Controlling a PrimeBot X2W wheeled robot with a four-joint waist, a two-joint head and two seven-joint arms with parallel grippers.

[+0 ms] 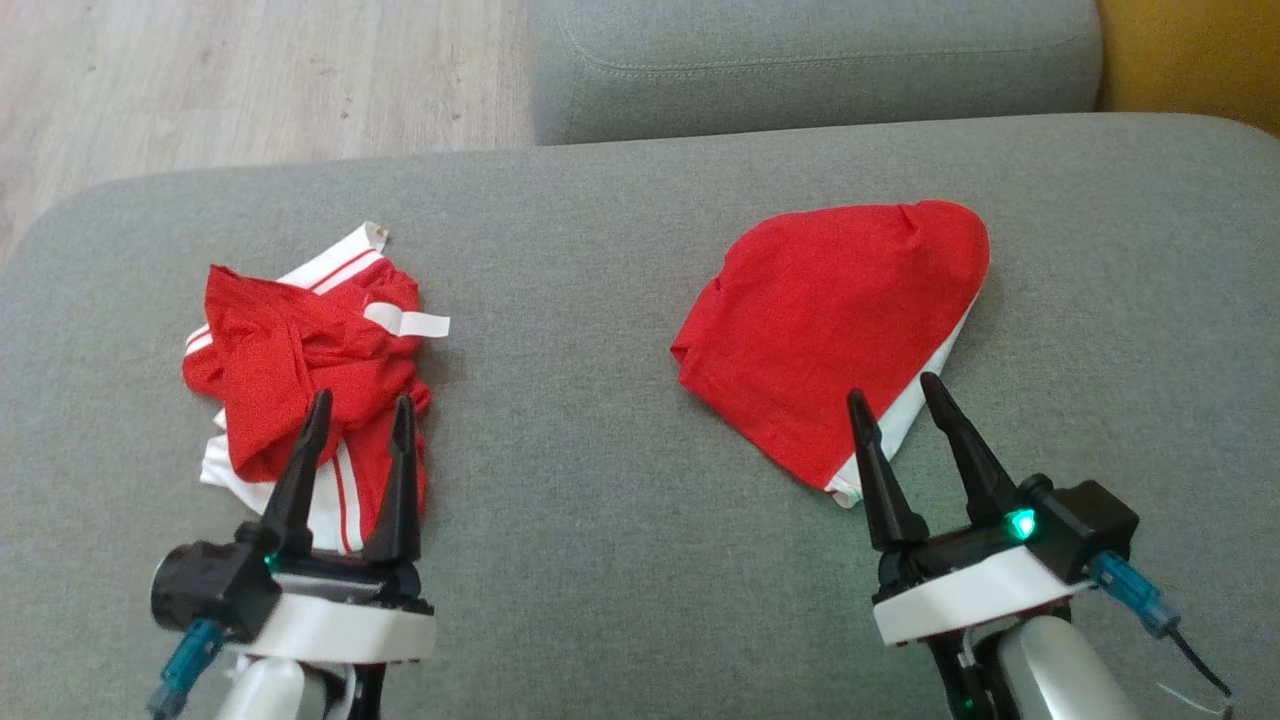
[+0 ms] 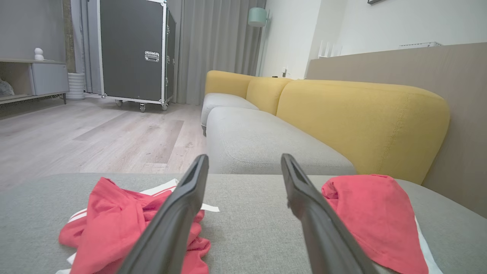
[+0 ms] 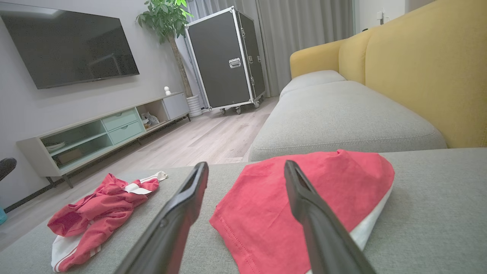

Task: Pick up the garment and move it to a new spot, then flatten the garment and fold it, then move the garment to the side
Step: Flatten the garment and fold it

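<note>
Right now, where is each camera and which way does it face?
Head view: from above, down on the grey cushion, left gripper and right gripper below.
Left wrist view: along its gripper, past the crumpled garment toward the yellow backrest.
Right wrist view: along its gripper, past the folded garment toward the television.
Shared: both garments.

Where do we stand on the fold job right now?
Done, apparently: one red garment lies folded flat on the right of the grey cushion. In hand: nothing; the left gripper and right gripper are both open and empty. Left: the crumpled red-and-white garment by the left gripper is not yet flattened or folded.
</note>
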